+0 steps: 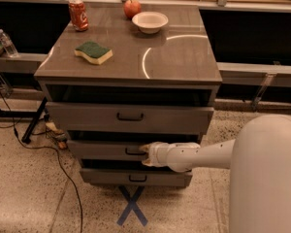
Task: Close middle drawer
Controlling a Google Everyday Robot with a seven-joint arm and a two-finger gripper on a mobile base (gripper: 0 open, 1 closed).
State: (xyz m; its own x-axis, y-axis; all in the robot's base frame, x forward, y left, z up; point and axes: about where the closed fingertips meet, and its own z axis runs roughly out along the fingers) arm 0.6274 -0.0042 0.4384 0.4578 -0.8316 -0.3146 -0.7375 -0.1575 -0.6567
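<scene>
Nearest, at lower right: white robot body [266, 178], with a blue tape X [132, 205] on the speckled floor just left of it. Beyond the X, lowest drawer [111, 176], set back under the one above. Then the arm [203, 154], stretched leftward and ending in the pincer [146, 154]. Presses against the front of the middle drawer [97, 148], right beside its black bar handle [132, 152]. Its fingers are apart. Sits second of three, that middle drawer, with a dark gap along its top edge. Above, top drawer [87, 115], also standing out from the cabinet. Farther back on the counter [184, 57]: green-and-yellow sponge [93, 52], then white bowl [150, 21], red apple [132, 8] and red can [78, 14].
</scene>
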